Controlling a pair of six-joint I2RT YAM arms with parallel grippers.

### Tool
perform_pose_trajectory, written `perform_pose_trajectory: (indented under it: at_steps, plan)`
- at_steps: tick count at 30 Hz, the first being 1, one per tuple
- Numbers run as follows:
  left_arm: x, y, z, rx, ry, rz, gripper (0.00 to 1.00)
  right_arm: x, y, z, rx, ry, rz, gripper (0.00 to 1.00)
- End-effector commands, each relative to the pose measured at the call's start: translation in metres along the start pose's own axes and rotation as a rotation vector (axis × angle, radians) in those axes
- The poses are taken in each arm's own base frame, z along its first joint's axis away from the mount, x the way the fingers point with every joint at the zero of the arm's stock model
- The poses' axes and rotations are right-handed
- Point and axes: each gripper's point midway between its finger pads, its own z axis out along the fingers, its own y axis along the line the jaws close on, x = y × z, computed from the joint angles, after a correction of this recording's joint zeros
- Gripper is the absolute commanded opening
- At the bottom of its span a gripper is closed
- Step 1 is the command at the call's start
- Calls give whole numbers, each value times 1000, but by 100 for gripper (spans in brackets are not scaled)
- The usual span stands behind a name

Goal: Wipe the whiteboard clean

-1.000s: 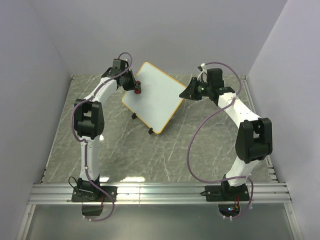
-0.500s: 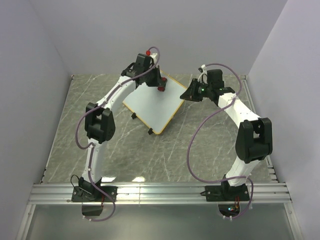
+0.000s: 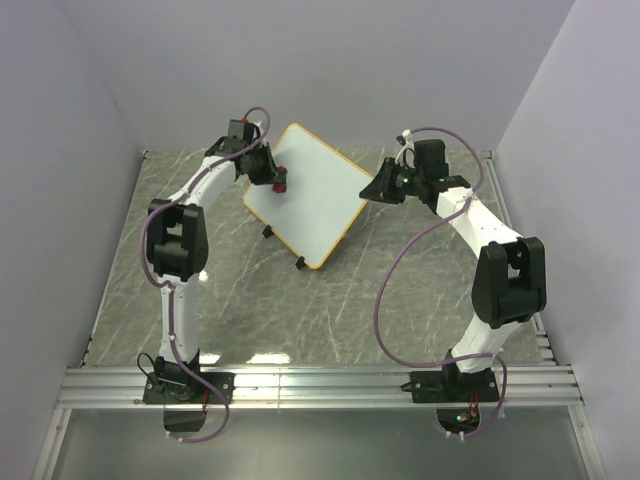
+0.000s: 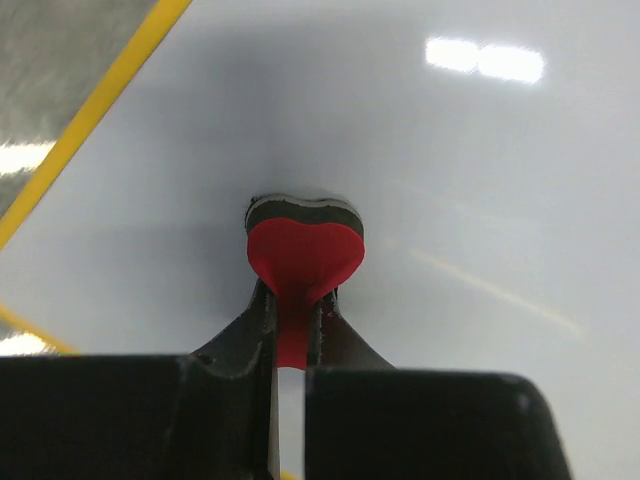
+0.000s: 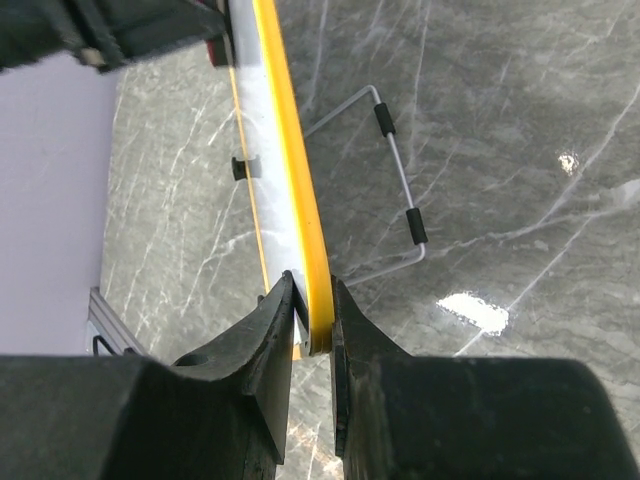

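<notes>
Grey marble-pattern tabletop (image 3: 250, 300) carries the whiteboard (image 3: 312, 200), which sits at the far middle of the table, turned so its corners point diamond-wise in the top view. It has a white face, a thin yellow-orange rim (image 5: 285, 150) and two small black feet (image 3: 268, 232) along the near-left edge. Over the board's left part hangs the left gripper (image 3: 276, 179). The left wrist view shows its fingers (image 4: 258, 320) pressed together on the red tab of a red eraser (image 4: 305, 250), which is heart-shaped with a dark pad layer facing the board. The pad appears to touch the white face, though contact cannot be confirmed from this angle. The face around the eraser reads plain white, with lamp glare (image 4: 485, 58) at upper right. At the board's right corner is the right gripper (image 3: 372, 188). The right wrist view shows its fingers (image 5: 275, 320) clamped on the rim, one on either side of the board's edge. In the same view the board is seen edge-on, and a bent wire stand (image 5: 416, 226) with two black sleeves lies on the marble beside it. The two grippers are well apart, one at each side of the board.
</notes>
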Motion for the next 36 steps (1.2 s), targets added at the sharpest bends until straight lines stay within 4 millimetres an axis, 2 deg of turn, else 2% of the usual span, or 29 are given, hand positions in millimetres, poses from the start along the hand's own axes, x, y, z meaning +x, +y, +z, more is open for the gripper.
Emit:
perform_pose_trajectory:
  at_steps: [1, 3, 4, 5, 6, 7, 8, 11, 12, 14, 16, 19, 22, 26, 28, 29, 30, 31, 33, 36]
  plan:
    - [45, 3, 0, -35, 89, 49, 0, 63, -22, 12, 91, 184, -49, 0]
    - [61, -17, -6, -13, 95, 93, 0, 62, -23, 13, 92, 183, -46, 0]
    - [78, -17, -4, -21, 121, 103, 0, 62, -22, 13, 91, 184, -47, 0]
    - [94, -31, -4, -7, 145, 123, 0, 61, -23, 13, 94, 183, -44, 0]
    - [98, -40, -8, 10, 143, 128, 0, 60, -22, 14, 92, 182, -47, 0]
    - [112, -44, -6, 23, 159, 103, 0, 60, -22, 14, 92, 182, -47, 0]
    - [122, -61, -7, 65, 174, 104, 0, 60, -22, 14, 93, 183, -46, 0]
    - [136, -96, -12, 135, 179, 116, 0, 59, -23, 14, 93, 181, -46, 0]
    - [139, -102, -10, 141, 188, 121, 0, 61, -23, 14, 94, 183, -46, 0]
    - [136, -120, -12, 179, 188, 121, 0, 62, -25, 14, 98, 185, -45, 0]
    - [129, -124, -11, 179, 175, 118, 0, 62, -25, 13, 101, 184, -46, 0]
    - [119, -123, -13, 147, 148, 125, 0, 63, -25, 11, 102, 178, -53, 0]
    - [104, -122, -24, 129, 98, 119, 0, 68, -28, 9, 114, 179, -54, 0]
    - [70, -116, -54, 106, 0, 90, 0, 75, -34, 7, 133, 180, -47, 0]
    - [61, -108, -62, 81, -22, 77, 0, 76, -37, 7, 143, 178, -49, 1]
    - [56, -104, -66, 71, -36, 76, 0, 78, -39, 6, 152, 178, -48, 4]
    - [52, -104, -72, 64, -47, 79, 0, 77, -42, 6, 164, 168, -51, 17]
    - [50, -98, -76, 34, -55, 81, 0, 77, -44, 5, 174, 165, -50, 26]
    - [46, -97, -84, 29, -70, 83, 0, 76, -48, 3, 189, 158, -51, 45]
    - [47, -92, -94, 10, -77, 77, 0, 71, -53, 0, 216, 135, -52, 59]
